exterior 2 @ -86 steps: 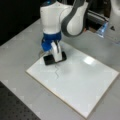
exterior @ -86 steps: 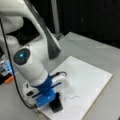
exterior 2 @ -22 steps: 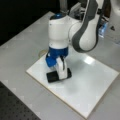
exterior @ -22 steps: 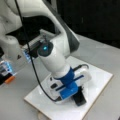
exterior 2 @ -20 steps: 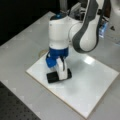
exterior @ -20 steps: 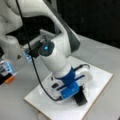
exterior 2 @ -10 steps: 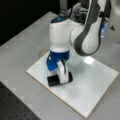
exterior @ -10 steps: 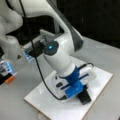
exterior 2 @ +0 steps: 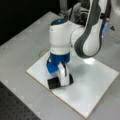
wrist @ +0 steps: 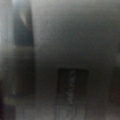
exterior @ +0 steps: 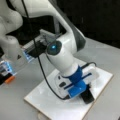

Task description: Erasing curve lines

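My gripper [exterior: 83,93] is mostly masked by my own blue mount and white wrist in both front views, so how my jaws stand is lost. The curve lines cannot be made out anywhere on the white board [exterior 2: 97,82]. Below my jaws, the wrist view is a grey smear; the dark rectangle [wrist: 73,86] there is perhaps the eraser.
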You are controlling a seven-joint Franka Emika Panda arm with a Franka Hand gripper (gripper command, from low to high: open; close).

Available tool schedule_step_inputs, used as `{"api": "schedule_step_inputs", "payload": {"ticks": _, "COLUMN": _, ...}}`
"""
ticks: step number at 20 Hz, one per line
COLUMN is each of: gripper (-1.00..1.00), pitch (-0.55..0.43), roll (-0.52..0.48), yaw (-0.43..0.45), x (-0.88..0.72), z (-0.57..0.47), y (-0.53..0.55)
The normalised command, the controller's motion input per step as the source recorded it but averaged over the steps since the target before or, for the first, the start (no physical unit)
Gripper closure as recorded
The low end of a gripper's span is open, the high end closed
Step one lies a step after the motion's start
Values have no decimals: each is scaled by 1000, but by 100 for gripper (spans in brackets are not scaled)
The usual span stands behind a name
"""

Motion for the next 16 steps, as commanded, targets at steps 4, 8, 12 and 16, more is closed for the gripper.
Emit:
{"api": "schedule_step_inputs", "payload": {"ticks": 4, "gripper": 100, "pitch": 74, "roll": 160, "yaw": -175, "x": 629, "z": -572, "y": 134}}
{"api": "schedule_step_inputs", "payload": {"ticks": 8, "gripper": 100, "pitch": 152, "roll": 130, "yaw": -158, "x": 513, "z": -455, "y": 69}}
{"api": "schedule_step_inputs", "payload": {"ticks": 12, "gripper": 100, "pitch": 262, "roll": 45, "yaw": -75, "x": 278, "z": -148, "y": -76}}
{"api": "schedule_step_inputs", "payload": {"ticks": 16, "gripper": 100, "pitch": 324, "roll": -30, "yaw": 61, "x": 63, "z": 196, "y": -237}}
